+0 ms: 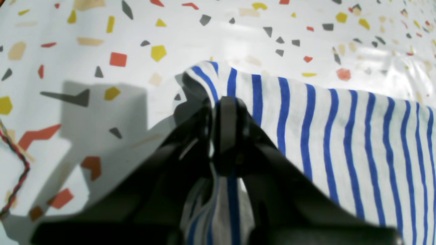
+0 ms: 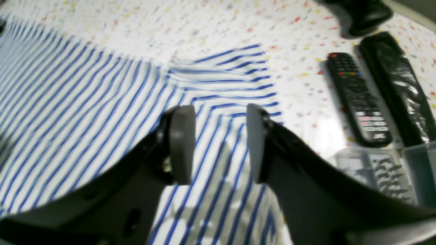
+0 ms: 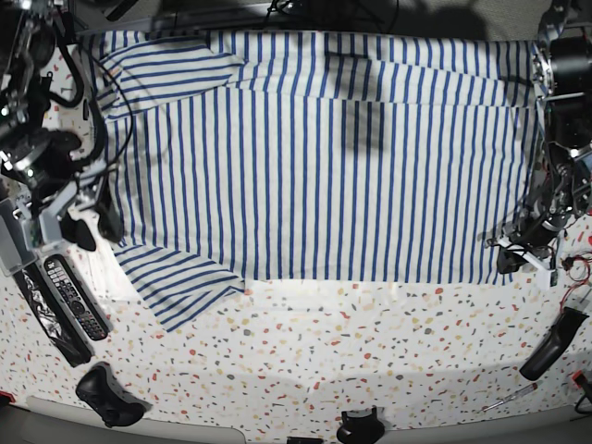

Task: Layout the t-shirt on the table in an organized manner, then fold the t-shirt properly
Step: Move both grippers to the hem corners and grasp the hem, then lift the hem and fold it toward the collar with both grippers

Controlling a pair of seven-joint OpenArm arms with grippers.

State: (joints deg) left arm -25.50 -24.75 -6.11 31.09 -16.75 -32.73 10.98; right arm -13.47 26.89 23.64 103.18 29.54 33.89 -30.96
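T-shirt (image 3: 314, 157) lies spread flat over the near half of the table (image 3: 370, 370), body running edge to edge across it, one sleeve reaching toward the far corner on my right-arm side, the other sleeve angled toward the near edge on that same side; hem end sits by the table edge on my left-arm side.

My left pincer (image 1: 223, 102): fingers closed tight on a corner of the shirt hem, cloth bunched betw. them w/ a fold trailing down under the palm; grip looks firm, though only a thin pinch of fabric is caught.

My right pincer (image 2: 218, 143): fingers stand half open, nothing betw. them; hovering over the striped cloth near the sleeve seam; contact w/ cloth cannot be told from wrist view.

Handling, my judgement: light, thin, limp knit; no stiffness, so it will sag and drape from any single hold; slides easily on the glossy tabletop, so a drag may shift the whole garment, not just the fold; not fragile. Best holds: hem corners, shoulder seams, sleeve ends, where layers double up; pinch both layers or the lower one stays behind.

Clutter near the sleeve on my right-arm side: remote (image 2: 357, 98), black sleeve-like case (image 2: 395, 85), clear plastic box (image 2: 385, 170); keep cloth off them.
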